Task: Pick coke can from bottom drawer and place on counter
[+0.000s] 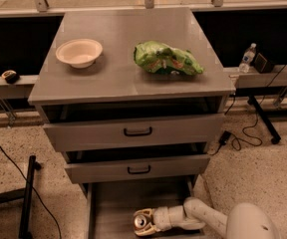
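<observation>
Now claw [147, 223] grips coke can [140, 218] inside open bottom drawer [112, 207]; bowl [78, 52], green bag [167, 59] on counter [118, 81].

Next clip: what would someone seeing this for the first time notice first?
The white arm reaches in from the lower right, its pincer at the coke can in the open bottom drawer. Above, on the counter, lie a bright green bag to the right and a pale bowl to the left.
</observation>
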`<state>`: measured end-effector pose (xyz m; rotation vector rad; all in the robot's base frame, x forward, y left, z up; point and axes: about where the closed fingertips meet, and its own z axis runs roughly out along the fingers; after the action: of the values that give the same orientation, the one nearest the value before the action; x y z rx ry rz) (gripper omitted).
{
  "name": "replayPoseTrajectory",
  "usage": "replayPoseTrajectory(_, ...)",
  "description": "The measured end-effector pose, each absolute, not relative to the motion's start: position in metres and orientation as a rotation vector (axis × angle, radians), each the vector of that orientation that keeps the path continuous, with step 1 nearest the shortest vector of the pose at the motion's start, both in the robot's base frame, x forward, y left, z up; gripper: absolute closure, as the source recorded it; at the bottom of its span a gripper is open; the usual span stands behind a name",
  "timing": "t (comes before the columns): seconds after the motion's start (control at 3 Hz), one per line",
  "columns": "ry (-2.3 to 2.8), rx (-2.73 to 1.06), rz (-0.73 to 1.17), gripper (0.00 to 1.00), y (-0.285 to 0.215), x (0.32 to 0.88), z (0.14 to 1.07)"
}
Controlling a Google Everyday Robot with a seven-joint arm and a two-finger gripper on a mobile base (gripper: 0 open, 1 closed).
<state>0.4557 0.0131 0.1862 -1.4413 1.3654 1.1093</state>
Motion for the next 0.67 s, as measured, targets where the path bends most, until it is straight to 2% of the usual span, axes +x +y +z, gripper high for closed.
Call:
replayPoseTrajectory(0.33, 1.272, -1.45, 1.006, 1.0, -0.01, 0.469, 0.232)
replayPoseTrajectory(0.67, 1.218, -1.474, 0.872, 1.0, -0.039, 0.476, 0.32)
